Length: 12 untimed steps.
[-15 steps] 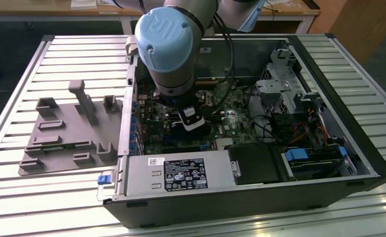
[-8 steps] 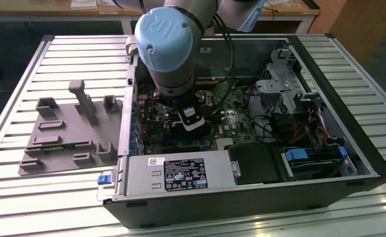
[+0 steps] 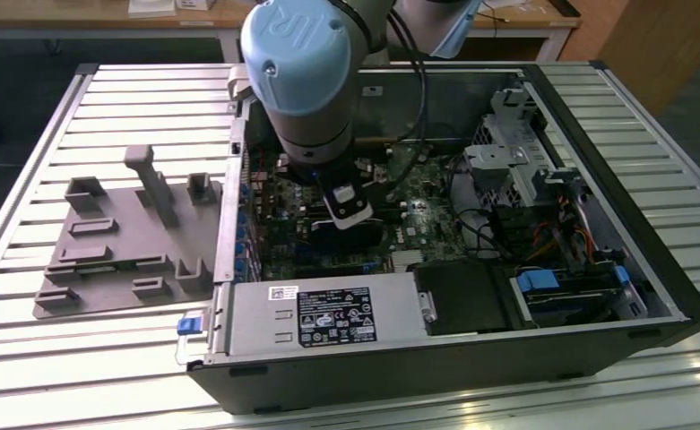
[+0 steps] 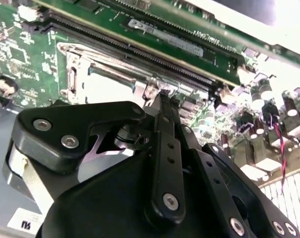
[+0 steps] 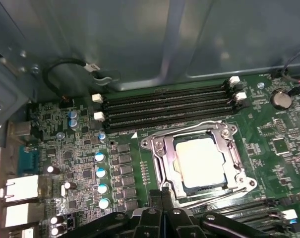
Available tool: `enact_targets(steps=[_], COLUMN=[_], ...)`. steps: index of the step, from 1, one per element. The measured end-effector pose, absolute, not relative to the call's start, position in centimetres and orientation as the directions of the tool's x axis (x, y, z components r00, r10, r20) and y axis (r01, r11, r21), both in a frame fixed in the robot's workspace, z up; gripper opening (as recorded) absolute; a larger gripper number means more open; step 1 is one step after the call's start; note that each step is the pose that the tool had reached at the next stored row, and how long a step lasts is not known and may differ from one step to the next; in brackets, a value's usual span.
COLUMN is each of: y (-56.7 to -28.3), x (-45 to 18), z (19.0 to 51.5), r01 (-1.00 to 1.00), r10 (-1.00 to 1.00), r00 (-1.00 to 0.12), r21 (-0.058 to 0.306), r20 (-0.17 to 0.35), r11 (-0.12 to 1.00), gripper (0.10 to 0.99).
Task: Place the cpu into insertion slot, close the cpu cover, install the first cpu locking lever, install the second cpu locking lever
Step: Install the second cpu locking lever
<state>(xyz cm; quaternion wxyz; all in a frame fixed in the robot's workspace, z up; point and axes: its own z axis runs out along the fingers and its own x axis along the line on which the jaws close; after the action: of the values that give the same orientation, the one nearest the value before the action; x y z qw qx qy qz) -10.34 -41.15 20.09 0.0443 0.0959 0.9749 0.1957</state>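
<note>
We see the small flat square cpu w/ its pale silver-grey metal top already lying in the square insertion slot, on the green circuit board inside the open black computer case. The thin silver metal cpu cover frames the chip and looks folded down over it, though we can't tell if it's fully seated. Thin wire locking levers lie along the socket edge nearest the black gripper, apparently not latched yet. The gripper's fingers look pressed together w/ nothing between them, tip hovering just beside that socket edge; in the second wrist view the gripper tip sits near the socket corner. In the exterior view the grey-blue robot arm reaches down into the case. Handling, as we judge it: chip is light, stiff, fragile underneath, so no side loads; the cover is thin springy sheet, best pushed at its free edge; levers are stiff spring wire, slippery, best taken near their hooked ends.
</note>
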Motion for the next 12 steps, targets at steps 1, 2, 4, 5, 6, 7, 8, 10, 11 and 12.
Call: enact_targets(steps=[1, 2, 4, 5, 6, 7, 8, 10, 11, 12], y=[-41.2, -41.2, -41.2, -41.2, -41.2, -41.1, -41.1, -41.2, -41.2, -41.2], x=[-10.3, -10.3, -10.3, -10.3, -10.3, -10.3, -10.3, -10.3, -10.3, -10.3], z=[20.3, 20.5, 21.0, 21.2, 21.4, 21.6, 21.7, 21.9, 21.9, 22.0], r01=[0.170, 0.170, 0.170, 0.170, 0.170, 0.170, 0.170, 0.171, 0.172, 0.173], r10=[0.204, 0.204, 0.204, 0.204, 0.204, 0.204, 0.204, 0.204, 0.205, 0.205], r00=[-0.978, -0.978, -0.978, -0.978, -0.978, -0.978, -0.977, -0.977, -0.977, -0.977], r21=[0.390, 0.389, 0.387, 0.385, 0.383, 0.379, 0.375, 0.361, 0.355, 0.349], r20=[-0.049, -0.049, -0.050, -0.051, -0.051, -0.052, -0.053, -0.056, -0.057, -0.059], r11=[0.905, 0.905, 0.906, 0.907, 0.908, 0.910, 0.911, 0.917, 0.919, 0.921], gripper=[0.102, 0.102, 0.102, 0.102, 0.102, 0.102, 0.102, 0.102, 0.102, 0.102])
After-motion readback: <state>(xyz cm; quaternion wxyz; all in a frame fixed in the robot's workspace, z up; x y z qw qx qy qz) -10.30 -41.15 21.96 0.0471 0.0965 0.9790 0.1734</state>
